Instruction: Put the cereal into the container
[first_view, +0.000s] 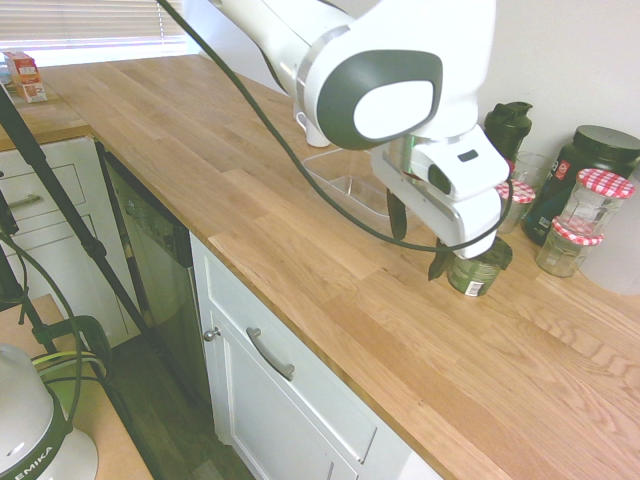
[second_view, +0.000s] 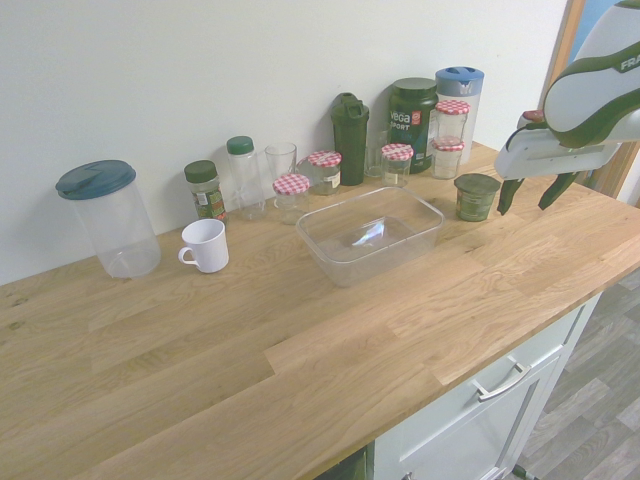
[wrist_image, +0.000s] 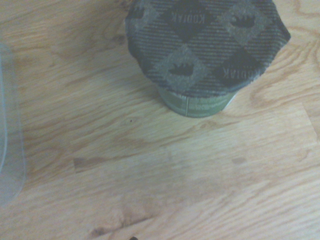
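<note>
Cereal (wrist_image: 205, 47) stands upright on the desk (second_view: 300, 360), apart from the clear container (second_view: 370, 235) — the claw (second_view: 531, 192) hovers beside it, fingers spread, gripping nothing.

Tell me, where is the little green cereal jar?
The cereal jar stands on the wooden counter, just right of the clear container in the second exterior view, near the open gripper.

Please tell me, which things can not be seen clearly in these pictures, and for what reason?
- Small jar, first exterior view: the gripper covers its upper part and lid.
- Jar label print, wrist view: blurred, unreadable.
- Clear tray, first exterior view: the arm hides only its right part; in the wrist view only an edge shows.
- Gripper, second exterior view: the arm is cut by the picture's right edge.
</note>
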